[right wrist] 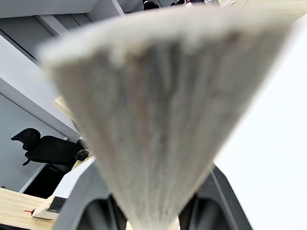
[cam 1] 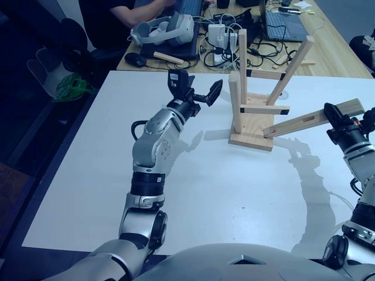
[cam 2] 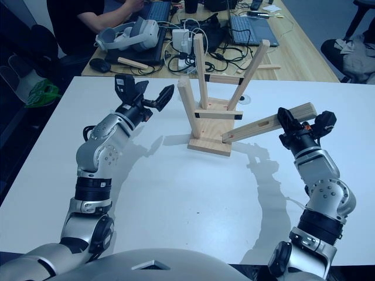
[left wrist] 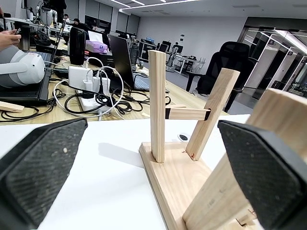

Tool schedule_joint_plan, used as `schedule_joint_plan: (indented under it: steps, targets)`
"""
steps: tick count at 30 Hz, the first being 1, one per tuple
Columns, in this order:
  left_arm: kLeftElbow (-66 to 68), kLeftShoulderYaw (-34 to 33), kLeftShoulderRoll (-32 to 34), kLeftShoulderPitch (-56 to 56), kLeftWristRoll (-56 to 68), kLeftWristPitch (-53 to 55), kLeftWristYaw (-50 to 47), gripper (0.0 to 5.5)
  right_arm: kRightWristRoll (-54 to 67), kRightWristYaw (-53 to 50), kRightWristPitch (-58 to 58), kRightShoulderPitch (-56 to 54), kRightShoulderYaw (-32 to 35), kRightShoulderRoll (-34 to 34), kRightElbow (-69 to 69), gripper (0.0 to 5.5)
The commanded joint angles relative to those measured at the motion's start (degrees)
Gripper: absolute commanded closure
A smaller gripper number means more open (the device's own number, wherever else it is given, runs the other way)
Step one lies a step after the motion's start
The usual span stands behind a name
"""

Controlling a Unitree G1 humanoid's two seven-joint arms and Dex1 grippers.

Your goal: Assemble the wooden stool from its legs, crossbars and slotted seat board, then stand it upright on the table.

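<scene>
Nearest: white tabletop (cam 1: 222, 193), a broad bare stretch, with its left and far edges in sight.

Right side: right gripper (cam 2: 306, 122), jaws clamped on a loose leg (cam 2: 258, 126). The leg slants down to the right edge of the seat board (cam 1: 252, 130); whether they touch cannot be told.

Left of centre: left gripper (cam 1: 196, 88), raised, jaws spread wide, close beside the wood.

Toward the far edge: the seat board lies flat. Three legs (cam 1: 242, 58) rise from it, two upright and one leaning, the far two joined by a crossbar.

Left wrist view: textured pads (left wrist: 43, 167) frame the board and legs.

Beyond: desk (cam 1: 334, 47) with laptop (cam 1: 284, 26), headset (cam 1: 164, 29) and cables.
</scene>
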State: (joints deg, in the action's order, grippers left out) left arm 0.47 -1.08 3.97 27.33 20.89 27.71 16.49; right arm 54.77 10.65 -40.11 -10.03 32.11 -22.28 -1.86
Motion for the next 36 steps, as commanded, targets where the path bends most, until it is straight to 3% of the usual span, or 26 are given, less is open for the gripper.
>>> schedule_joint_plan:
  steps: [1,13,18,23,36]
  targets:
    - [-0.58,-0.22,0.1,-0.45,-0.32,-0.03,-0.25,0.47,-6.8,2.48,0.43,2.69,-4.16,-3.85,1.26,4.5]
    - [0.01,-0.41,-0.48,-0.52,-0.78,-1.2,-1.29,0.47,-18.84,4.85,-7.06,-12.32,-14.0,-20.39,25.06,4.5]
    - [0.65,-0.13,-1.09,-0.26,-0.92,-2.09,-1.77,0.47,-23.24,9.29,-5.54,-16.07,-22.17,-21.07,31.01,4.5]
    - [1.12,-0.12,-1.43,-0.21,-0.95,-2.62,-2.05,0.47,-26.67,13.73,-1.47,-14.87,-28.74,-20.01,28.26,4.5]
    - [1.91,0.04,-2.18,0.07,-1.43,-3.07,-2.04,0.47,-26.41,37.96,8.44,-15.64,-27.88,-22.43,37.6,4.47]
